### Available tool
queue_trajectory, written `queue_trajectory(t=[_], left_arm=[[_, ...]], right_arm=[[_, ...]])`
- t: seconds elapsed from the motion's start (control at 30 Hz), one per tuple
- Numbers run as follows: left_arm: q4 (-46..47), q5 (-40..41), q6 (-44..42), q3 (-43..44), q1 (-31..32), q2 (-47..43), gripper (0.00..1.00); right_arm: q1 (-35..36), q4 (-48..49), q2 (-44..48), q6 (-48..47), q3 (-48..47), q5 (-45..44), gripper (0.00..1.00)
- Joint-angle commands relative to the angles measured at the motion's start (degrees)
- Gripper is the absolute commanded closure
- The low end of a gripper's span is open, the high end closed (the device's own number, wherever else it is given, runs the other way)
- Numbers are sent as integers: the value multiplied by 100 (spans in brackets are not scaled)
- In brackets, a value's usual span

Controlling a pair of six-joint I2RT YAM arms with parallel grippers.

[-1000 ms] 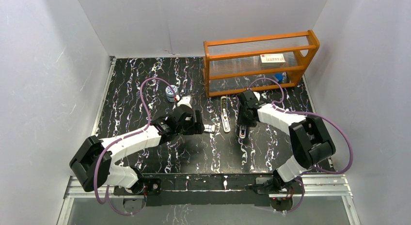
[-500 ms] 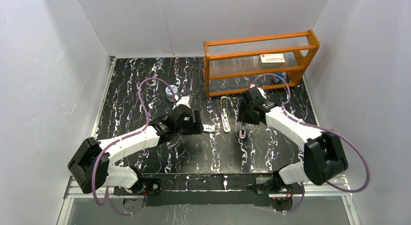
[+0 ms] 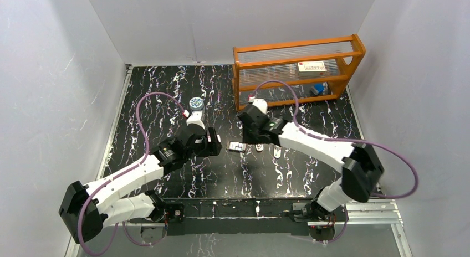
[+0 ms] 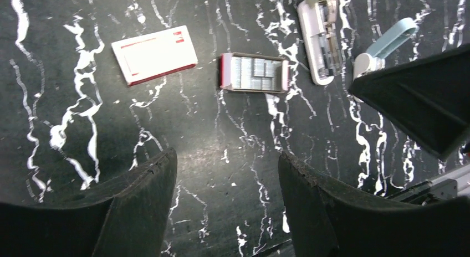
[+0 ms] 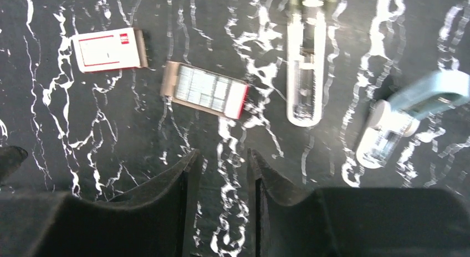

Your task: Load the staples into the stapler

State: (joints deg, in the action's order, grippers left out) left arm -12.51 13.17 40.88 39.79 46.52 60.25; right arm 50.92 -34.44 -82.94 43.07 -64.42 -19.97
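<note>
The staples (image 4: 255, 72) are silver ridged strips lying in an open red-edged tray on the black table; they also show in the right wrist view (image 5: 208, 91) and the top view (image 3: 237, 147). The stapler (image 5: 305, 80) lies open just right of them, its metal channel up, also in the left wrist view (image 4: 318, 41). My left gripper (image 4: 227, 157) is open and empty, a little left of the tray (image 3: 215, 146). My right gripper (image 5: 221, 160) is empty with a narrow gap between the jaws, hovering near the tray (image 3: 248, 139).
A red-and-white box lid (image 4: 154, 54) lies left of the tray. A light-blue piece (image 5: 410, 113) lies right of the stapler. An orange rack (image 3: 299, 80) stands at the back right. A round blue-white object (image 3: 195, 102) sits at the back left.
My right arm swung left, from over the light-blue piece to near the staple tray. My left arm drew back to the left, away from the tray.
</note>
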Motion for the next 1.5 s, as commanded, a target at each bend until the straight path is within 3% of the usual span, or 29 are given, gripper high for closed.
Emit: queue_trajectory(t=[0.0, 0.1, 0.43, 0.6, 1.13, 1.47], left_arm=[[-714, 294, -127, 164, -125, -142, 37], [-922, 74, -131, 210, -184, -145, 37], [-1381, -612, -415, 346, -319, -230, 36], [-1307, -784, -481, 275, -327, -182, 35], [-1228, -883, -341, 144, -324, -184, 35], [-1232, -847, -322, 124, -325, -213, 35]], right_arm=[[406, -33, -890, 482, -758, -599, 61], [507, -22, -1541, 715, -1192, -643, 72], [550, -328, -2642, 1192, -1901, -929, 73], [543, -510, -2658, 1387, -1804, -1010, 66], [538, -547, -2786, 1518, -1664, -998, 69], [407, -271, -2542, 1513, -1293, -834, 63]])
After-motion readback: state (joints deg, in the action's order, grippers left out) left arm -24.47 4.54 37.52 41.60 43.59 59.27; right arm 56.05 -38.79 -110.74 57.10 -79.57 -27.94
